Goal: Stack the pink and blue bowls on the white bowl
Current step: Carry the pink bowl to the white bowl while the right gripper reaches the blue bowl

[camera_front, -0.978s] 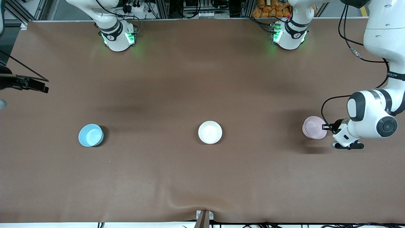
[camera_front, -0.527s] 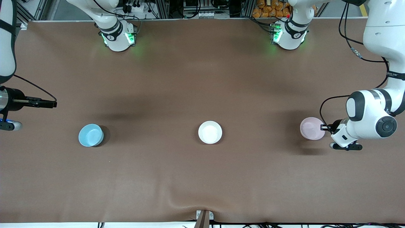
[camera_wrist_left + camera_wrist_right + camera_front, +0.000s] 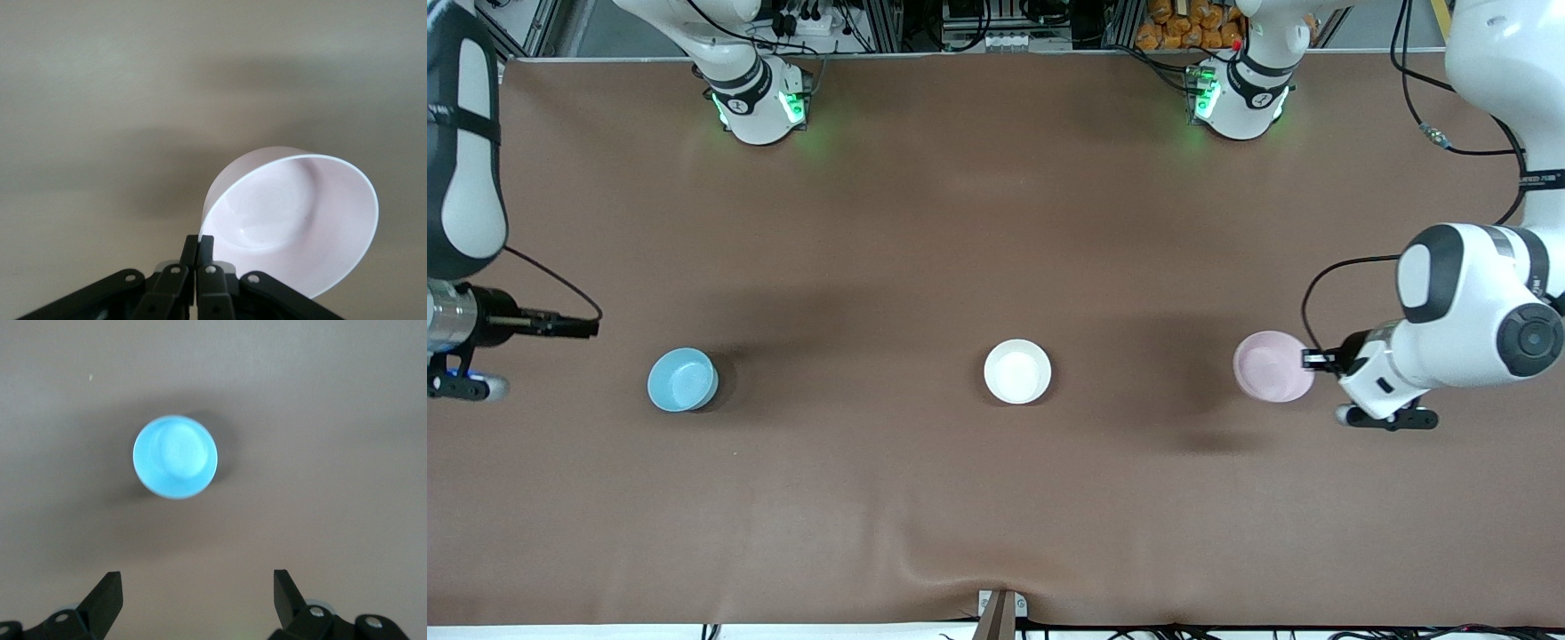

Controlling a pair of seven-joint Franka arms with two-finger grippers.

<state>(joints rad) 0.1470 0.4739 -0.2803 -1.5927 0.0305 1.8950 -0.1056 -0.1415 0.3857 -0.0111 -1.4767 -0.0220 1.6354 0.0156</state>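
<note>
Two arms reach in from their ends of the table (image 3: pixel 996 498), grippers held high and pointing nearly straight down. The left gripper (image 3: pixel 1309 359) is pinched on the rim of the pink bowl (image 3: pixel 1272 365), which hangs lifted and tilted over the cloth toward the left arm's end from the white bowl (image 3: pixel 1017 372); in the left wrist view the fingers (image 3: pixel 199 248) meet on the rim, the bowl's (image 3: pixel 293 217) mouth tipped toward the camera. The right gripper (image 3: pixel 197 597) hovers with fingers spread wide, above the cloth near the blue bowl (image 3: pixel 682 380). Three bowls in all: one pink, one white, one blue. White and blue stand upright, mouths up, the blue well apart from the white, toward the right arm's end.
</note>
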